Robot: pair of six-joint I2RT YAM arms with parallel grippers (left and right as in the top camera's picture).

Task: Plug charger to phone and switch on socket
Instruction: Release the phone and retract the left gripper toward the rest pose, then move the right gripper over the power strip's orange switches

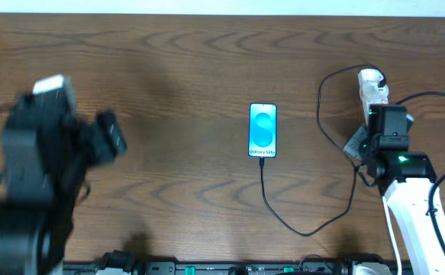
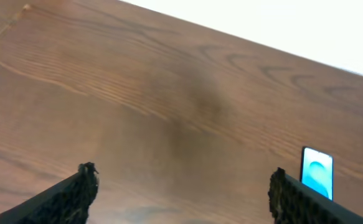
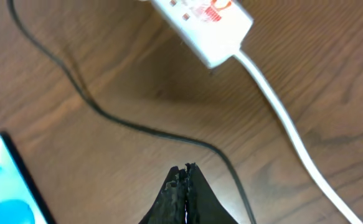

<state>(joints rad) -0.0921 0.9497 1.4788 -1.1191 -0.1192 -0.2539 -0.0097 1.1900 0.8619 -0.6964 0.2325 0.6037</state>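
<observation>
On the right of the table [image 1: 169,69], the white socket [image 1: 371,84] lies just ahead of my right gripper [image 3: 185,173], whose jaws are clenched on nothing. The charger [image 3: 137,128] trails from there to the phone [image 1: 262,130] at centre. My left gripper [image 2: 183,177] hangs released, far left. I judge switching the socket on is next: lower the closed tip squarely and gently, clear of the cable.
</observation>
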